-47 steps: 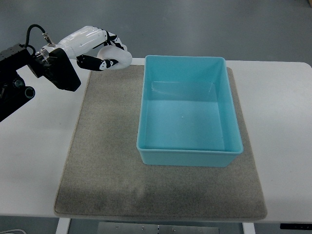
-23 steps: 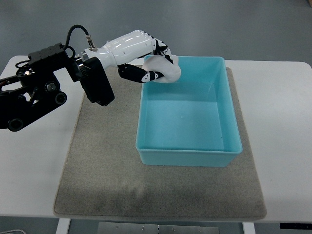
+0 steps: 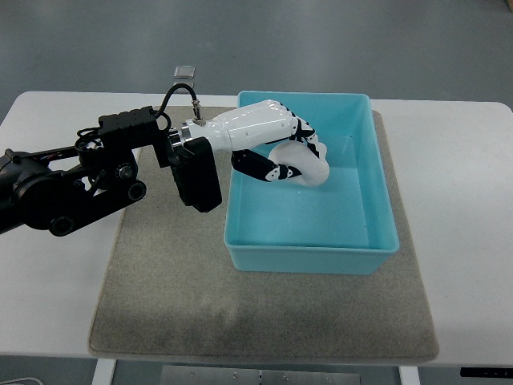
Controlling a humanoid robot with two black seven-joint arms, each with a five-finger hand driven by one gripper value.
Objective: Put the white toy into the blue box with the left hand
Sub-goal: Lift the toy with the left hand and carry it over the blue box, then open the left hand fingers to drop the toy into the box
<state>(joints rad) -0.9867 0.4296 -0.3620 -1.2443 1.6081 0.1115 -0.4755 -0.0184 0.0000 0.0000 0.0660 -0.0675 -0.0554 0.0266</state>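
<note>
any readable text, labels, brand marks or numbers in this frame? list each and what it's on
None readable.
Left hand and its black arm: no print or logo visible.
White toy: plain, unmarked.
Blue box: plain walls, no label.
Grey mat and white table: no markings.
Small grey object beyond the table's far edge: too small to tell.

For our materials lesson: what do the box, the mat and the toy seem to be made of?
Box: likely moulded plastic, smooth, with a faint sheen on its floor. Mat: looks like felt or short carpet, matt and fuzzy. Toy: white and smooth, material unclear, as the left hand covers much of it.
</note>
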